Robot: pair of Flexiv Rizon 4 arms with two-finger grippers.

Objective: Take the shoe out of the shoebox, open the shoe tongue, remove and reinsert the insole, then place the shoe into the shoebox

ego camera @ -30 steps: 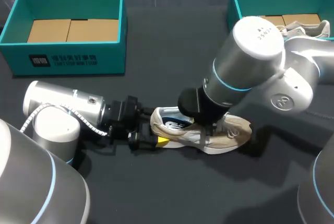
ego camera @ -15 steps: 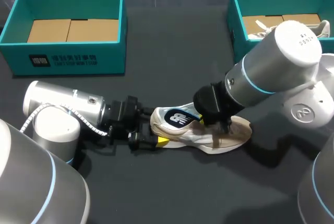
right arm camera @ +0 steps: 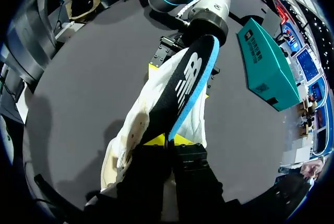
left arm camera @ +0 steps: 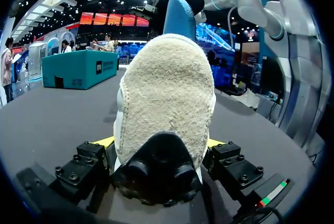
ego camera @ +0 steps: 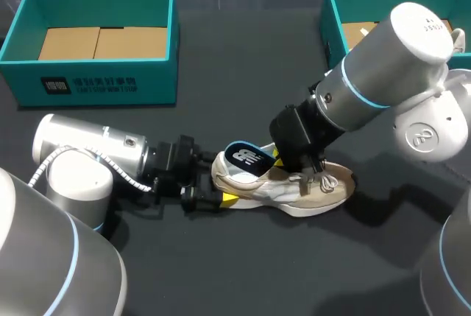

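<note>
Gripping beige sneaker at heel with our left claw — yellow tips pressed on both sides, sole resting on dark tabletop. Our right claw clamped on insole — black top, blue edge, tilted up over shoe opening. We see one teal shoebox far left and another far right, both well apart from sneaker.

a black table, with brown cardboard lying flat at its far left.

Cream shoe sits upright, its black, blue-edged insole sticking half out.
</note>
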